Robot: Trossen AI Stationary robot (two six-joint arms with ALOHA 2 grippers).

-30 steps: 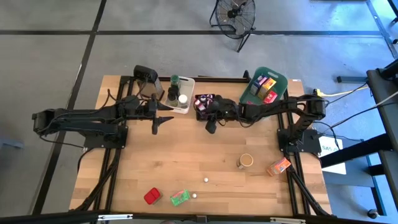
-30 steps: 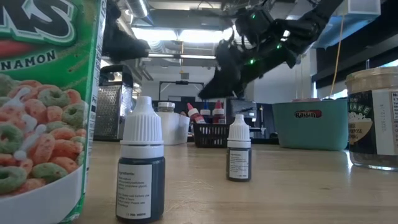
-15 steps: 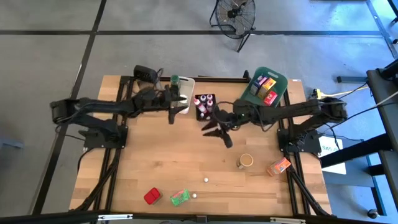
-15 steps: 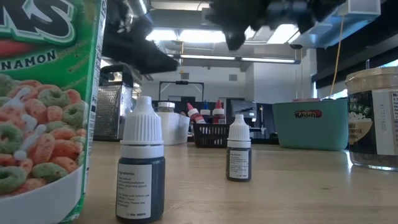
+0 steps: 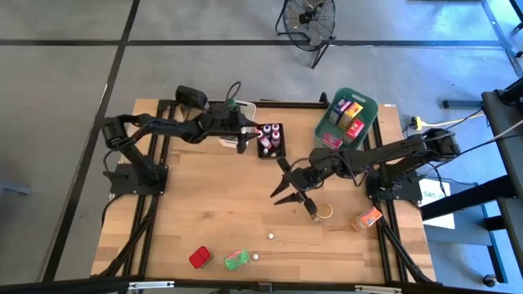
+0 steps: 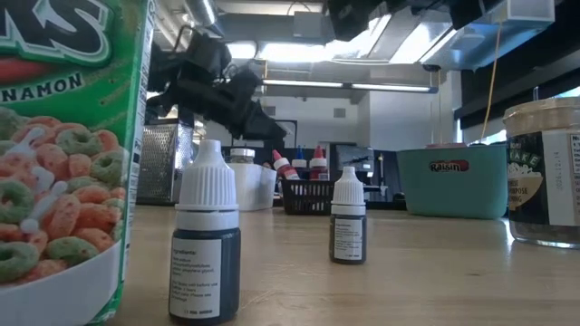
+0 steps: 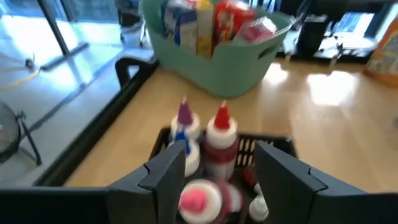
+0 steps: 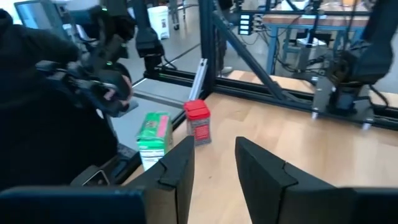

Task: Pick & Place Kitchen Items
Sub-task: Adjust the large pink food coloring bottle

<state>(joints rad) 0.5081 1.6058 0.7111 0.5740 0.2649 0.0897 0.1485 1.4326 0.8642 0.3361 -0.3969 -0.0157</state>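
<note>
Two arms reach over your wooden surface [image 5: 204, 204]. Your left hand [image 5: 249, 135] hovers above the black basket [image 5: 270, 151] of squeeze bottles [image 7: 219, 134] near the back edge, beside the white bin [image 5: 248, 107]; its fingers [image 7: 165, 176] stand apart with nothing between them. Your right hand [image 5: 292, 196] hangs over the middle of the surface, close to a glass jar [image 5: 324, 211]; its fingers [image 8: 176, 168] sit narrowly apart and empty. Packets fill the teal bin [image 5: 367, 108] at the back right. An orange packet [image 5: 366, 219] lies near the right edge. Along the front edge you have a red-capped jar [image 5: 199, 257], a green cereal box [image 5: 236, 260] and two small white-capped bottles [image 5: 270, 236].
</note>
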